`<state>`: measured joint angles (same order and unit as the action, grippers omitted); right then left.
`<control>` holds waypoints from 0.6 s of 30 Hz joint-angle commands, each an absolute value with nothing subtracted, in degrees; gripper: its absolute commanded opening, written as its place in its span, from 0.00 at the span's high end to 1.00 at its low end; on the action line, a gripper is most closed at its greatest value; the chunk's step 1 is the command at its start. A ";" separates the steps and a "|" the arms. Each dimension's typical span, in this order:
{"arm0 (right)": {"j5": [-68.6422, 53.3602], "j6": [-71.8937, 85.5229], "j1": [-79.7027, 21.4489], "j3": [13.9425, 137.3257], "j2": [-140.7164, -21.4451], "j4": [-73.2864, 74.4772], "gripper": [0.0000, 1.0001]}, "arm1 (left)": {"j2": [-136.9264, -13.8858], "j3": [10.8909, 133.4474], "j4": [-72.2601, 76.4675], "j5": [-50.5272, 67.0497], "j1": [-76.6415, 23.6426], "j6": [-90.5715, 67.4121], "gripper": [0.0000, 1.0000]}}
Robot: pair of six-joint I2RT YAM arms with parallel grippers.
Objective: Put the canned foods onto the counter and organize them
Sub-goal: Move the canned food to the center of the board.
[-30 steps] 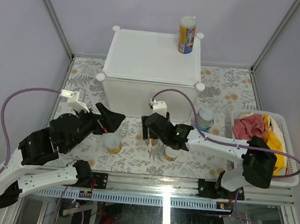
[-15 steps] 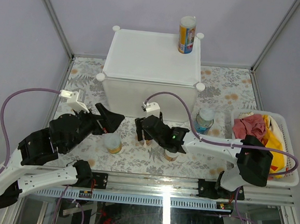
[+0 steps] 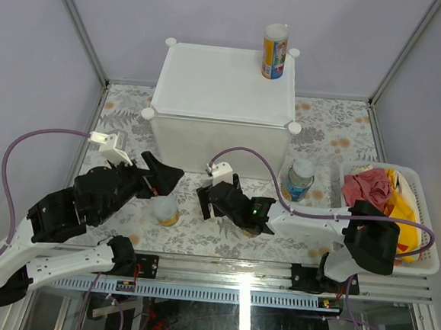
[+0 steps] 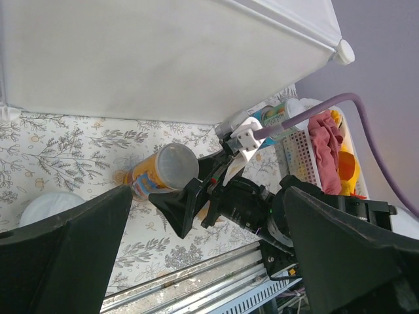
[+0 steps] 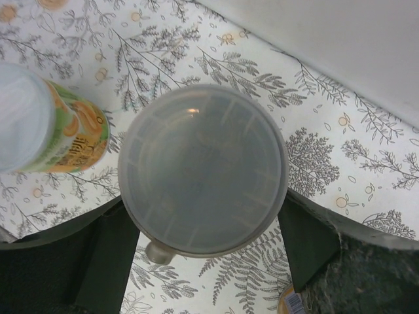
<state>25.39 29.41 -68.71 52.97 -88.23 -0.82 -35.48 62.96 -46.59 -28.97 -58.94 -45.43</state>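
On the far right corner of the counter [image 3: 219,81] stands one tall can [image 3: 274,51]. My right gripper [image 3: 208,202] is low over the table in front of the counter, open, with a finger on each side of an upright yellow-orange can [image 4: 154,173] that has a pale lid [image 5: 203,169]. A short green-and-orange can [image 3: 166,210] stands just left of it. My left gripper [image 3: 164,177] hangs wide open above that can and holds nothing. Another can [image 3: 252,227] is mostly hidden under my right arm. A blue-labelled can [image 3: 300,177] stands further right.
A white slatted basket [image 3: 426,265] of red and yellow cloth sits at the table's right edge. The counter's front wall [image 5: 340,46] rises just beyond my right gripper. Purple cables loop over both arms. A metal rail runs along the near edge.
My right gripper has slid left along the table with the yellow-orange can between its fingers, and its jaws have widened. My left arm has not moved.
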 commanded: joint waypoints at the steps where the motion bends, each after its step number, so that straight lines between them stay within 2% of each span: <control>1: 28.89 28.04 -69.90 51.61 -86.81 -5.25 0.13 | -36.06 64.85 -46.49 -30.10 -58.98 -45.26 0.00; 18: 36.15 21.73 -73.55 44.56 -83.67 -21.89 0.13 | -38.99 67.50 -49.40 -29.19 -58.98 -44.84 0.00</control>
